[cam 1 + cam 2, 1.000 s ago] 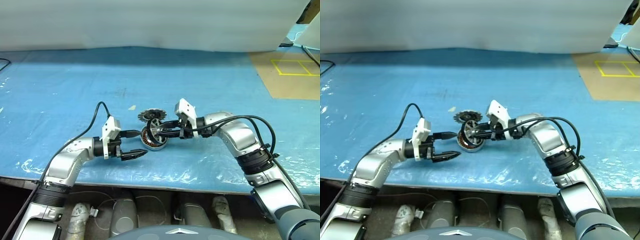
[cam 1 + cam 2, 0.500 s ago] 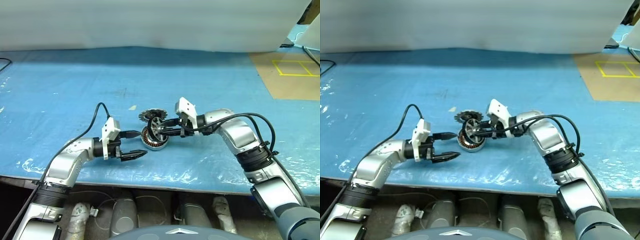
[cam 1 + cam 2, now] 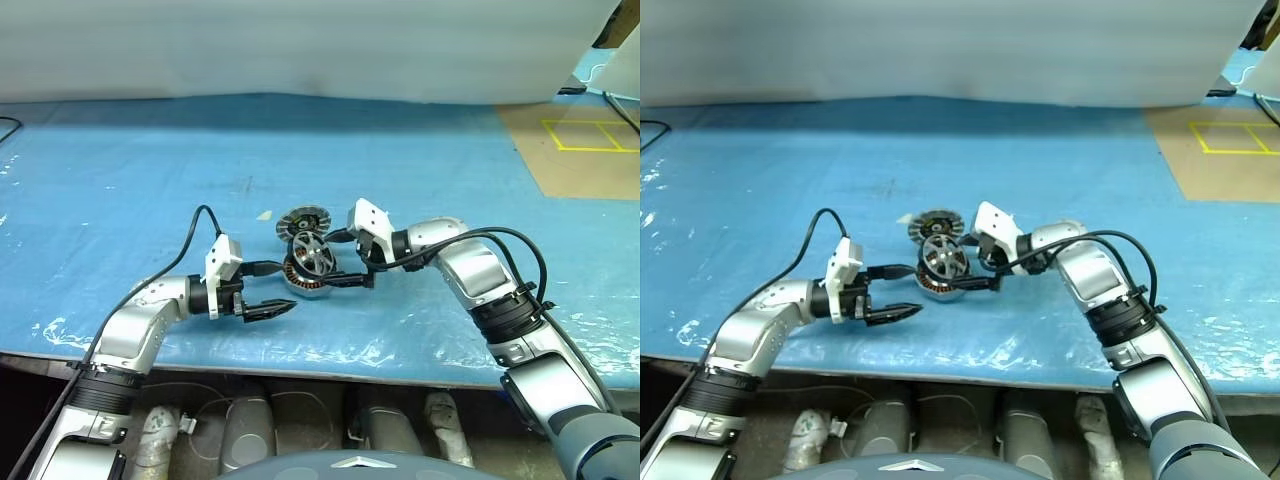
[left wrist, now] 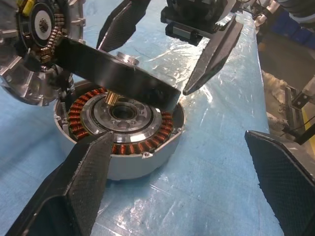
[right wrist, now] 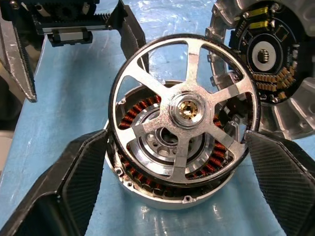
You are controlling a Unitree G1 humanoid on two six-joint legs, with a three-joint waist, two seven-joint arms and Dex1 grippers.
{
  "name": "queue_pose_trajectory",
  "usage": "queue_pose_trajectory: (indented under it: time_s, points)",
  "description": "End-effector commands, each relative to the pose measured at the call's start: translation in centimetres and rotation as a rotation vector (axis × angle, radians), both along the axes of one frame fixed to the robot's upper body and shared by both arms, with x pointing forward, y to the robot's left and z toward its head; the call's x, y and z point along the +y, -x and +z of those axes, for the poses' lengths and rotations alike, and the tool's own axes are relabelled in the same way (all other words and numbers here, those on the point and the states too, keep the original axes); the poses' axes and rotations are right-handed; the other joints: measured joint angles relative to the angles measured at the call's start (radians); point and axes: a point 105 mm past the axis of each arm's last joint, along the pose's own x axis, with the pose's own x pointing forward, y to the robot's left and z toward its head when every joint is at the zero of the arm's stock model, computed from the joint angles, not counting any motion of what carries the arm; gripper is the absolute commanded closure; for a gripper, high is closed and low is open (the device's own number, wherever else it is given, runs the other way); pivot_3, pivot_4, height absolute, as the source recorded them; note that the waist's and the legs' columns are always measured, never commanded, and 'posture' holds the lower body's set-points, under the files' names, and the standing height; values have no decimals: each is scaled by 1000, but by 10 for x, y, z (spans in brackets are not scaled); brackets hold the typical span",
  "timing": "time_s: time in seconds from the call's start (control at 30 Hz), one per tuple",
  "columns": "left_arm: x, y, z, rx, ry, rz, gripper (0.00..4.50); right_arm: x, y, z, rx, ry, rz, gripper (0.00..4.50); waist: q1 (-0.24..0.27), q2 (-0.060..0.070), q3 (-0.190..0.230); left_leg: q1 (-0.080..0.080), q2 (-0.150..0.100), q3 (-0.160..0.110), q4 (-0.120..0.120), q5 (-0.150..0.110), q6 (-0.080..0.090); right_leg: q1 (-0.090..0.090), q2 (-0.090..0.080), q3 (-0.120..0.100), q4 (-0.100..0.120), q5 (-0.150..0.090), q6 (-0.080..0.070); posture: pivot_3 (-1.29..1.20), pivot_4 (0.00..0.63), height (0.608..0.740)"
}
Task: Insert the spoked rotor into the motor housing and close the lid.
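Note:
The motor housing [image 3: 303, 285] sits on the blue table cover, its ring of copper windings [image 4: 93, 105] showing. The spoked rotor [image 5: 184, 110], a black-rimmed wheel with silver spokes, leans tilted on the housing's top, not seated inside. My right gripper [image 3: 328, 262] is open, with one finger on each side of the rotor. My left gripper [image 3: 287, 287] is open and empty just left of the housing. The lid [image 5: 268, 59], a finned round cap with a circuit board inside, lies right behind the housing.
The blue plastic sheet [image 3: 150, 170] covers the table, which ends in a near edge just in front of my arms. At the far right lies a brown board [image 3: 590, 150] with yellow tape marks. A white wall [image 3: 300, 45] runs along the back.
My right gripper has opened and let go of the rotor, which has dropped from standing on edge to leaning on the housing. The left arm has not moved.

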Motion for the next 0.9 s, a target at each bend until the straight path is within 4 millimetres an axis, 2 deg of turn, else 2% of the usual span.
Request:
queue_pose_trajectory:
  time_s: [0.03,0.33,0.73,0.83,0.9]
  points:
    - [-2,-1,5,-29,7,-9,0,5,0,23,-6,-90,9,24,0,0,0,0,0,0,0,0,0,0,0,0,0,0,0,0,150,740]
    - [-1,-1,5,-25,1,-7,0,6,11,42,41,-179,51,24,0,0,0,0,0,0,0,0,0,0,0,0,0,0,0,0,150,740]
    - [-1,-1,5,-26,-6,-10,0,9,11,33,-3,-130,52,24,0,0,0,0,0,0,0,0,0,0,0,0,0,0,0,0,150,740]
    - [-2,-1,4,-26,-5,-11,0,12,14,28,14,-125,65,542,0,0,0,0,0,0,0,0,0,0,0,0,0,0,0,0,150,740]
    - [-2,-1,4,-25,-4,-11,0,13,15,25,24,-120,73,1244,0,0,0,0,0,0,0,0,0,0,0,0,0,0,0,0,150,740]
